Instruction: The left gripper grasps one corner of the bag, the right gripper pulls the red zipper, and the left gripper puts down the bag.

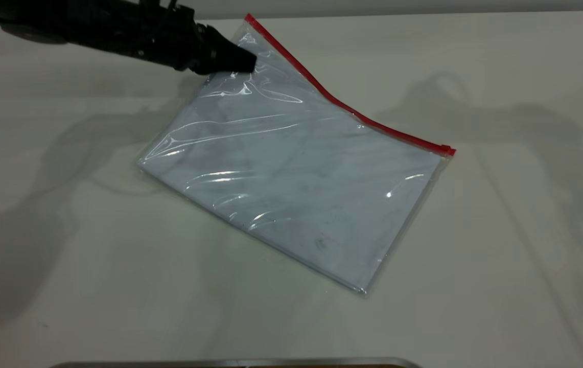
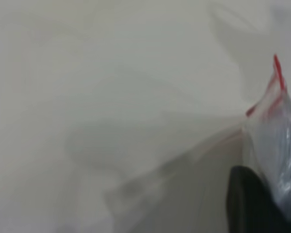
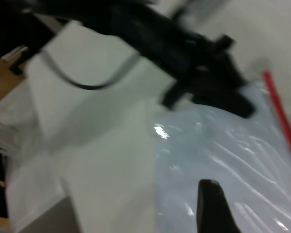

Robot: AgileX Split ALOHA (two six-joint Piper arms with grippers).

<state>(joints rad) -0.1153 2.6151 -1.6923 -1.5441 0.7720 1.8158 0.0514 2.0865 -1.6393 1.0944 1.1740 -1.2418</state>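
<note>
Already the left gripper [image 1: 242,61] pinches the bag [image 1: 291,168] at its far-left corner [image 1: 248,23]; zipper [image 1: 347,105] pulled; right gripper [image 3: 218,204], spread unclear, hovers nearby.

Bench [image 1: 526,245] open on all sides of the bag [image 1: 291,179]: bare surface to its right, left and toward the camera. The bag lies diagonally mid-bench. Left tool [image 1: 242,60] comes in from the upper left and blocks the bag's far end, closed on the plastic just beside the raised corner of the bag [image 1: 249,20]. Red zipper [image 1: 352,110] edge is unobstructed along its length down to the slider end [image 1: 447,150]. One finger [image 3: 213,208] of the right tool sits above the bag's face.
</note>
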